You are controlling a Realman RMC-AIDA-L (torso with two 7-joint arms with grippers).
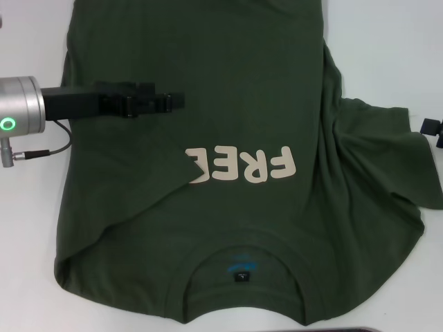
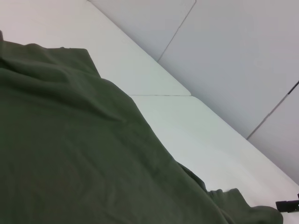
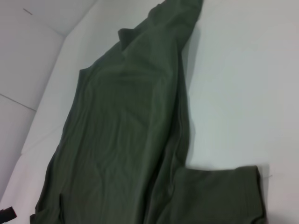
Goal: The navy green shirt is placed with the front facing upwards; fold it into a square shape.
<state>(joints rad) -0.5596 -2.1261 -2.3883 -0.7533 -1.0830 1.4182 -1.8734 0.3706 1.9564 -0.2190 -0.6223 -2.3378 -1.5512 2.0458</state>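
You get bright, even overhead light on the white tabletop [image 1: 387, 55], with only a soft shadow beside the dark olive-green cotton shirt [image 1: 228, 90] in the right wrist view. Both wrist views are slightly soft, and the shirt's folds read dim.

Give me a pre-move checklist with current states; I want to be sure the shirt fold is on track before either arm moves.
1. Navy green shirt front up, "FREE" print showing: ok.
2. Left side folded inward: ok, a flap covers the print's last letter.
3. Right sleeve folded in: not ok, it lies bunched out on the white table.
4. Left hand over the shirt: ok; grip open.
5. Right hand at the table's right edge, beside the sleeve: grip open.
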